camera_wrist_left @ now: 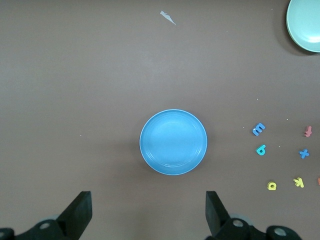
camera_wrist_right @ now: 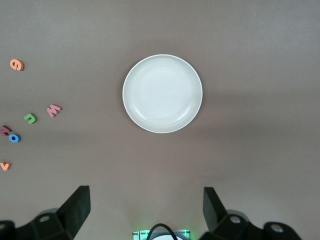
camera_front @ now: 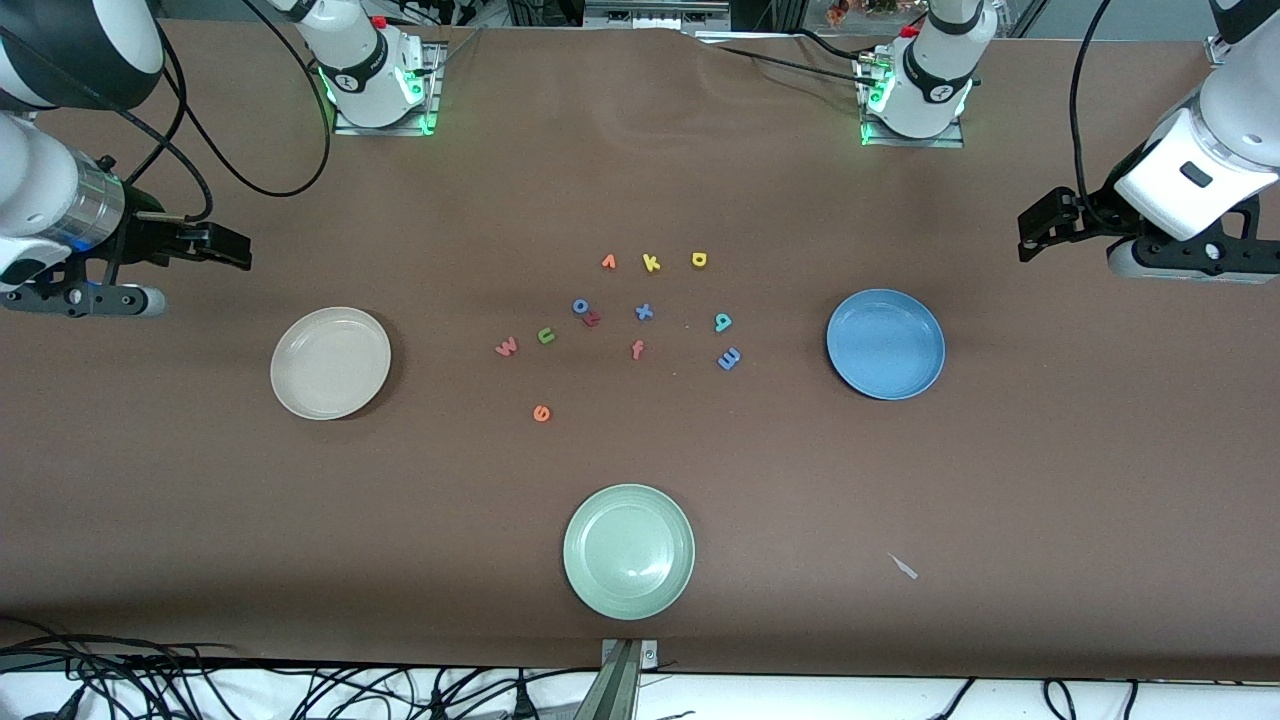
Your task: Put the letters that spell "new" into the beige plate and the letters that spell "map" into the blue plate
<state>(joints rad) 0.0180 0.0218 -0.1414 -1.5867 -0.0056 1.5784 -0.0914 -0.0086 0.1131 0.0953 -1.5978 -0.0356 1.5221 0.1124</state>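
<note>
The beige plate [camera_front: 331, 362] lies empty toward the right arm's end, the blue plate [camera_front: 886, 343] empty toward the left arm's end. Between them lie the pinkish-red w [camera_front: 507, 347], green n [camera_front: 546, 335], orange e [camera_front: 541, 412], light-blue m [camera_front: 729, 358], teal p [camera_front: 722, 321] and yellow a [camera_front: 699, 260]. My right gripper [camera_wrist_right: 146, 192] hangs open and empty, high beside the beige plate [camera_wrist_right: 162, 93]. Beside the blue plate [camera_wrist_left: 173, 142], my left gripper [camera_wrist_left: 148, 200] is open too, holding nothing.
A pale green plate [camera_front: 629, 551] sits near the front edge. Other letters are mixed in: yellow k [camera_front: 651, 262], orange v [camera_front: 608, 262], blue o [camera_front: 580, 306], red z [camera_front: 592, 319], blue x [camera_front: 644, 311], orange f [camera_front: 637, 349]. A small scrap [camera_front: 903, 566] lies near the green plate.
</note>
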